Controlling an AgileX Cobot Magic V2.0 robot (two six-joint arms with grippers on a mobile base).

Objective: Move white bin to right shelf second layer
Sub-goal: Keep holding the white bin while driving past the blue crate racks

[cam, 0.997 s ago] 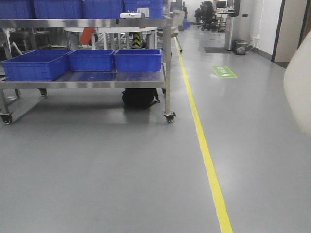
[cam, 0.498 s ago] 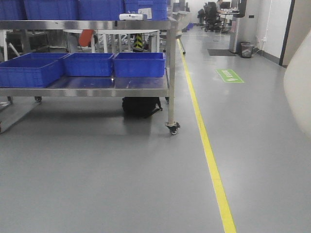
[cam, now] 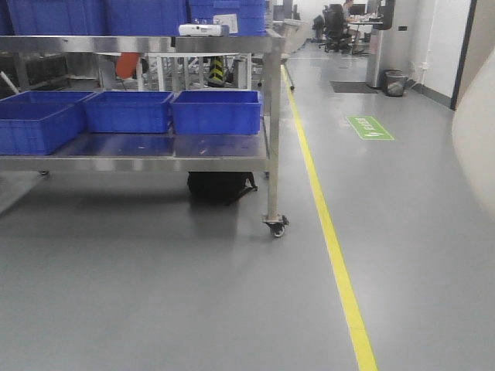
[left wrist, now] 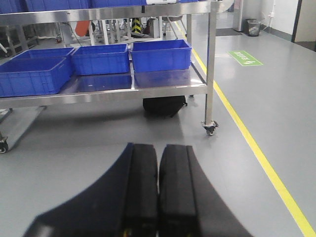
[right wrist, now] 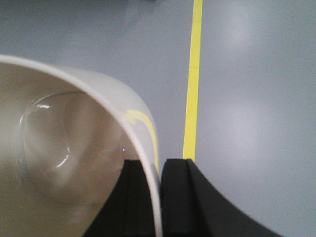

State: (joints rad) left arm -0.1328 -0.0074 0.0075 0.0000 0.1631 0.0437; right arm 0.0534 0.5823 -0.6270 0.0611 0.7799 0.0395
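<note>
Right gripper (right wrist: 160,170) pinches the rim wall of the white bin (right wrist: 69,148), with one black finger inside and one outside. The open mouth of the bin fills the wrist view toward 9 o'clock. In the front view the bin (cam: 476,154) bulges in at the 3 o'clock edge. Left gripper (left wrist: 158,158) has its fingers pressed together and holds nothing. Bare grey floor (cam: 155,294) spreads ahead. A yellow floor line (cam: 332,239) runs from 12 to 5 o'clock. At 10 o'clock stands a wheeled steel cart (cam: 155,163) carrying blue crates (cam: 216,112). Its corner caster (cam: 277,226) is near the line, and a black bag (cam: 219,185) lies beneath the cart.
</note>
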